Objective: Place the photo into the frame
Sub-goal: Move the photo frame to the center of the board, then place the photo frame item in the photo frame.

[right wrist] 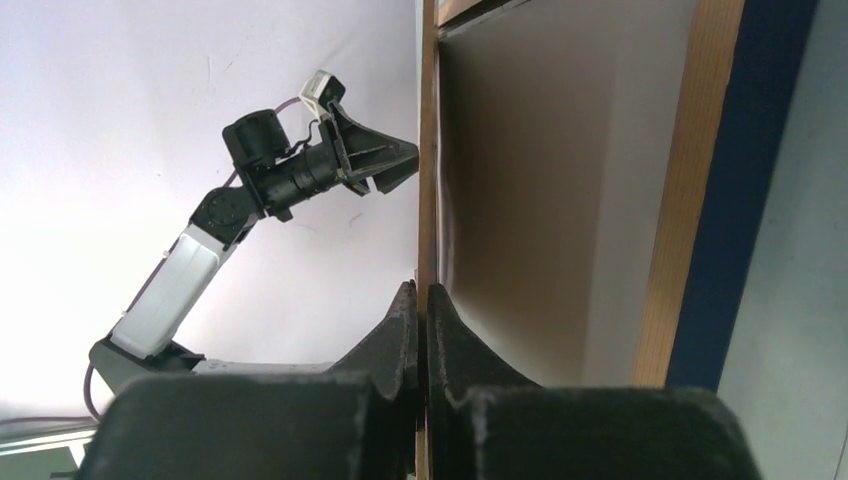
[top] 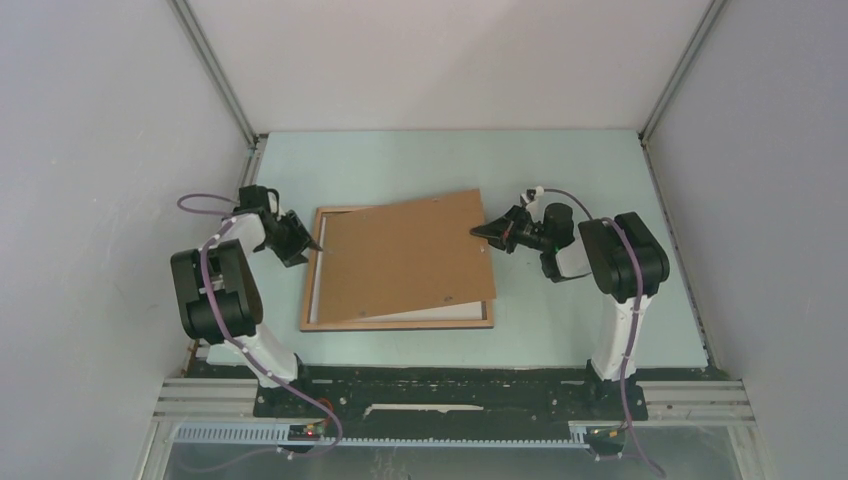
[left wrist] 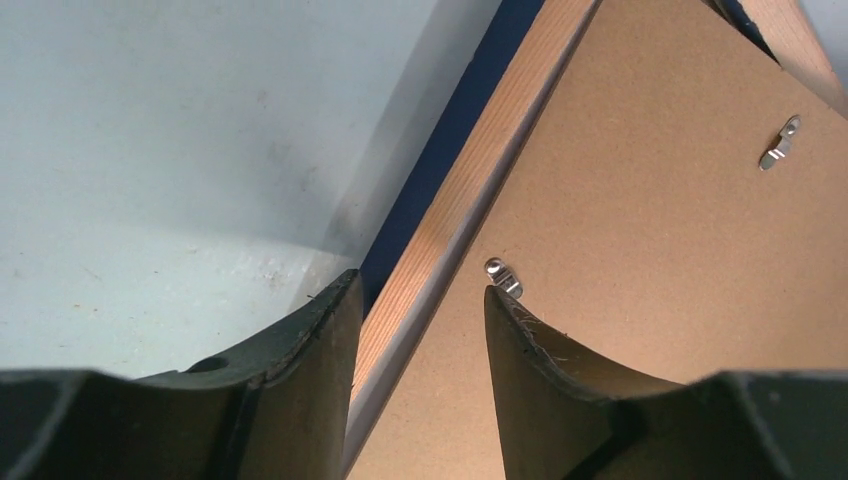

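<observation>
At 3 o'clock, your right claw (top: 480, 232) is pinching the board (top: 400, 255); left claw (left wrist: 420, 282), spread, is straddling the frame (left wrist: 465, 195).

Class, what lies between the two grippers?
Top view: the backing board, askew over the frame, spans from left gripper to right gripper.

The backing board (top: 405, 255) hides most of the photo (top: 465, 311), only white edge strips showing.

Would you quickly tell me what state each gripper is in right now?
Left gripper: open, straddling the frame rail.
Right gripper: shut on the backing board.
</observation>
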Motion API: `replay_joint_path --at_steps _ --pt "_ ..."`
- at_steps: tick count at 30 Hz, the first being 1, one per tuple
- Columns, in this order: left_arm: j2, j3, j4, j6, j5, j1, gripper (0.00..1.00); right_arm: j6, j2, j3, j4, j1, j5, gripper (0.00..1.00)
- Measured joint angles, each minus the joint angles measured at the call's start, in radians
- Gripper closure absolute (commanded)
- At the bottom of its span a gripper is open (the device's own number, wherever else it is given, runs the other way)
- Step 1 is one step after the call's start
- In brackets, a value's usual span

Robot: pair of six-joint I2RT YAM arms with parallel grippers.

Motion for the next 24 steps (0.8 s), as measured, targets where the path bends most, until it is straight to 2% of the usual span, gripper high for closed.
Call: replay_joint_path --at_steps 21,24 --pt "0.057 0.002 0.017 -0.018 0.069 0.023 0.46 -0.085 0.033 0.045 -0.062 0.037 0.043 1.0" --pt "0.057 0.002 0.021 -0.018 0.07 0.022 0.45 -0.092 0.033 0.045 -0.066 0.056 0.066 0.94"
